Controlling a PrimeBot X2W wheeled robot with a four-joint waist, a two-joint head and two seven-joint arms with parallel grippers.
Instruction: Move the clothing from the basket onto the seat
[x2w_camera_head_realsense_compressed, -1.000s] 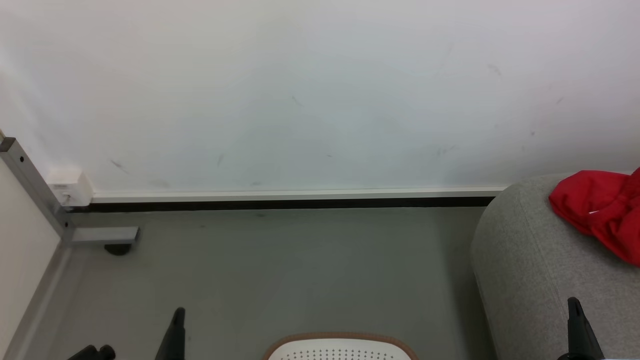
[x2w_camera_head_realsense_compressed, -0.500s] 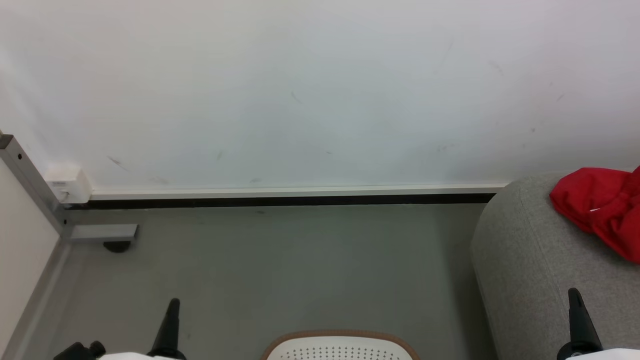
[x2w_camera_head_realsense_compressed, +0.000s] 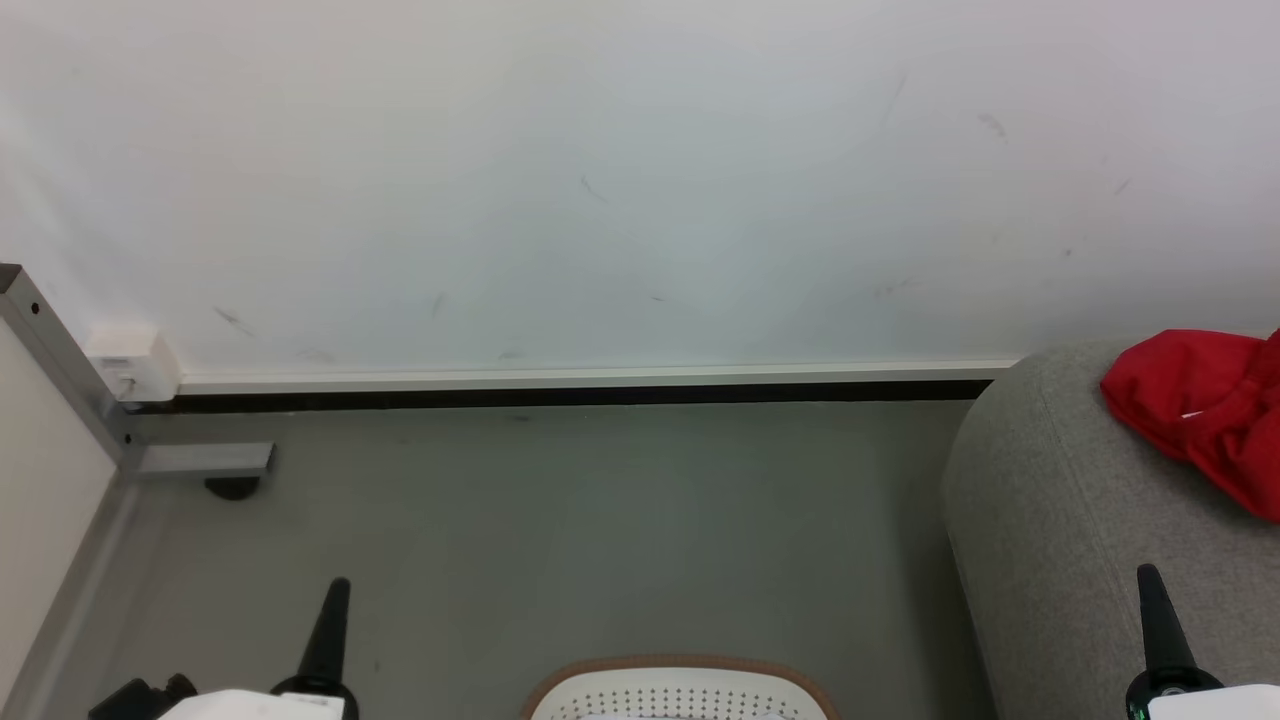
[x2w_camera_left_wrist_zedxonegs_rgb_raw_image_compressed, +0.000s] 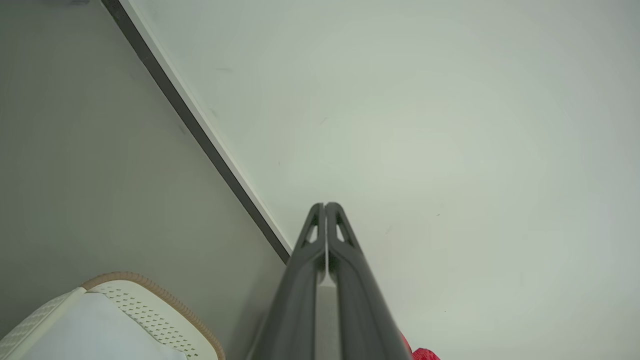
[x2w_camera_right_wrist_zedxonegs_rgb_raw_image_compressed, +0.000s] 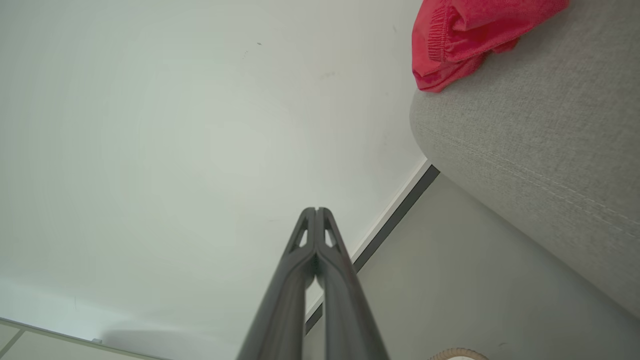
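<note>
Crumpled red clothing (x2w_camera_head_realsense_compressed: 1200, 410) on coarse grey seat (x2w_camera_head_realsense_compressed: 1050, 560)
Perforated, brown-rimmed basket (x2w_camera_head_realsense_compressed: 680, 668); left end effector (x2w_camera_left_wrist_zedxonegs_rgb_raw_image_compressed: 325, 206) and right end effector (x2w_camera_right_wrist_zedxonegs_rgb_raw_image_compressed: 315, 210) pressed closed, empty.

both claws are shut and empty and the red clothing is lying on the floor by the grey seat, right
Not quite. The red clothing lies on the grey seat, not the floor, as the head view shows. The left claw and right claw are indeed shut and empty.
</note>
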